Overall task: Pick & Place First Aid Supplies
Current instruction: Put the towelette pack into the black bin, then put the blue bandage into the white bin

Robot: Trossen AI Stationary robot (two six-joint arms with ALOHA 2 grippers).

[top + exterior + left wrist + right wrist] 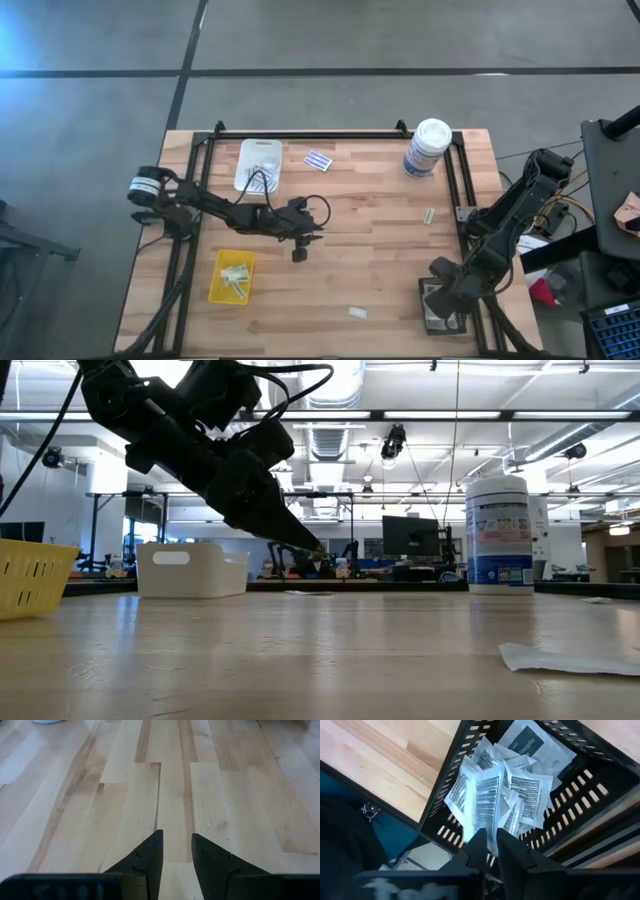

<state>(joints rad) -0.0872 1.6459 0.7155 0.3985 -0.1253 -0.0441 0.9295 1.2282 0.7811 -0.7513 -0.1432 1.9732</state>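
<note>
In the right wrist view, several white printed first aid packets [520, 785] lie heaped in the black tray [451, 775] at the table's near right corner [432, 322]. My right gripper [492, 842] points steeply down over this tray. Its fingertips stand a narrow gap apart, and the edge of one packet [479, 795] reaches between them. My left gripper [299, 250] hovers open over bare wood at mid-table, with nothing between its fingers [177, 847]. A blue-and-white striped packet [319, 160], a pale strip [428, 215] and a white packet [357, 313] lie flat on the table. My right gripper comes from above at the near edge [490, 831] of one white packet. That edge sits in the narrow gap between the fingertips. The packet slants down onto the heap in the black tray. Whether the fingers touch it I cannot tell.
A white tray [258, 165] with a few packets stands at the far left and a yellow tray [232, 276] with pale strips at the near left. The tall white canister [428, 148] stands at the far right. Black frame rails [330, 134] run along the table's far edge and sides.
</note>
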